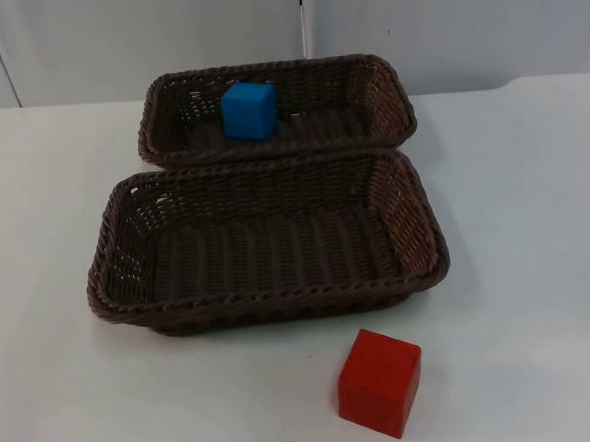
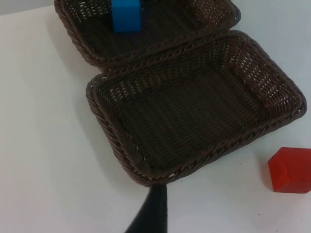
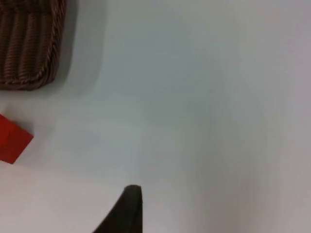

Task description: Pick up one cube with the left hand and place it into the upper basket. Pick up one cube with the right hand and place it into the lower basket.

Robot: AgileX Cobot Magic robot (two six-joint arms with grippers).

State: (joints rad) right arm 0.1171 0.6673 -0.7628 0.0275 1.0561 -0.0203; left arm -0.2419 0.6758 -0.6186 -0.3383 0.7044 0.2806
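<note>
White table top (image 1: 536, 226) against a grey partition wall, two wicker baskets set one behind the other.
The blue cube (image 1: 249, 110) is already lodged in the far basket (image 1: 388, 100); the near basket (image 1: 113, 277) is left unfilled, the red cube (image 1: 379, 382) lying just in front of it, right of centre, for the right gripper. Neither gripper holds anything; a left fingertip (image 2: 151, 213) is poised above the near basket's edge, a right fingertip (image 3: 124, 211) over bare table.

Top view: fixed, high, facing down and forward over the white tabletop (image 1: 535, 216) to the grey partition wall (image 1: 144, 40).
Left wrist view: nearer, angled down onto both dark brown woven baskets (image 2: 194, 111).
Right wrist view: close above the tabletop, catching one basket corner.
Shared by all: the red cube (image 1: 379, 381).
</note>
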